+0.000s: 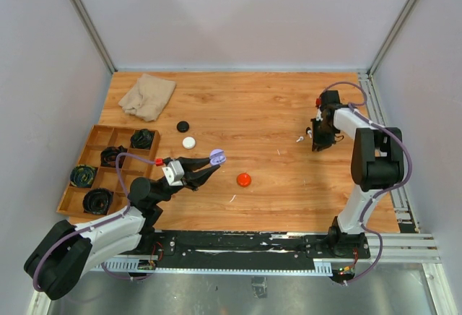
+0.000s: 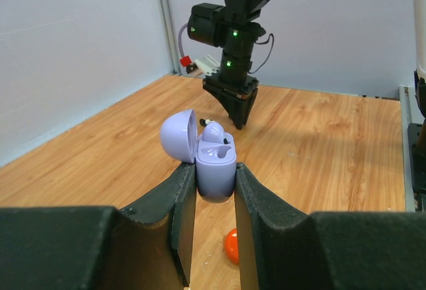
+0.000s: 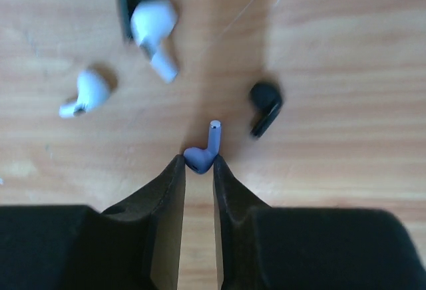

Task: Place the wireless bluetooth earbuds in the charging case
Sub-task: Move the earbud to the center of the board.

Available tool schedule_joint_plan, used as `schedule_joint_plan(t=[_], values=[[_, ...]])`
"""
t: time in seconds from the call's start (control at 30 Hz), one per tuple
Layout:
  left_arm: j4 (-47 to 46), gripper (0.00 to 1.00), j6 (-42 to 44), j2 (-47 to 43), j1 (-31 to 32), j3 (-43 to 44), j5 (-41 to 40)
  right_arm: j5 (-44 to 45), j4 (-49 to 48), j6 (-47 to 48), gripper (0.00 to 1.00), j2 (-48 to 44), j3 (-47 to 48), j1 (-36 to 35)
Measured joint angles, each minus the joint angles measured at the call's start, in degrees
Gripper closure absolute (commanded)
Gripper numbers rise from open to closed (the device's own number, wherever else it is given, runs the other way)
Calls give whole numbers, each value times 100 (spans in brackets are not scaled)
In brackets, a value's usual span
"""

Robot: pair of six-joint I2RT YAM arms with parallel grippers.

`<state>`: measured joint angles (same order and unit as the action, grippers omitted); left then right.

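My left gripper (image 2: 213,169) is clamped on the open lilac charging case (image 2: 216,160), one lilac earbud (image 2: 213,132) apparently seated inside already, while far right my right gripper (image 3: 198,162) pinches the second lilac earbud (image 3: 212,137) against the tabletop (image 1: 253,105), leaving its carry and insertion to do.

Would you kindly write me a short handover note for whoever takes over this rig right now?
Left end effector: shut on the lilac charging case, held upright with its lid open.
Right end effector: shut on the loose lilac earbud, over on the right.
Done: the seated lilac earbud is already in the case.
Left: carry the loose one across and seat it in the free slot. Two white earbuds and a black earbud lie close by it.
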<state>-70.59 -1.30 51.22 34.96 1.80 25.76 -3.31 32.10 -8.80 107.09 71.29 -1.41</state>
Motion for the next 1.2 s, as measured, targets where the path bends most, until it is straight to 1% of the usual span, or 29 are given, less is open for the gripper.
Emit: schedule_joint_plan(t=[0.1,0.33,0.4,0.43,0.57,0.67,0.73,1.2], values=[[0,100,-4,0,-2,0,7,-11,98,-37,82,-343,-431,-317],[0,100,-20,-2,-2,0,39,-28,247,-219,80,-796,-1014,-1637],[2,100,-20,-2,-2,0,42,-59,271,-345,76,-855,-1086,-1991],[0,100,-20,-2,0,0,44,-63,273,-361,72,-855,-1086,-2107],[2,100,-20,-4,-2,0,46,-74,264,-553,65,-850,-1086,-2538],[4,100,-20,-13,0,0,46,-114,267,-656,59,-848,-1080,-2710],[7,100,-17,-15,0,0,46,-127,267,-713,57,-848,-1069,-2789],[46,100,-15,-17,-2,0,46,-748,164,-811,57,-769,-597,-3069]])
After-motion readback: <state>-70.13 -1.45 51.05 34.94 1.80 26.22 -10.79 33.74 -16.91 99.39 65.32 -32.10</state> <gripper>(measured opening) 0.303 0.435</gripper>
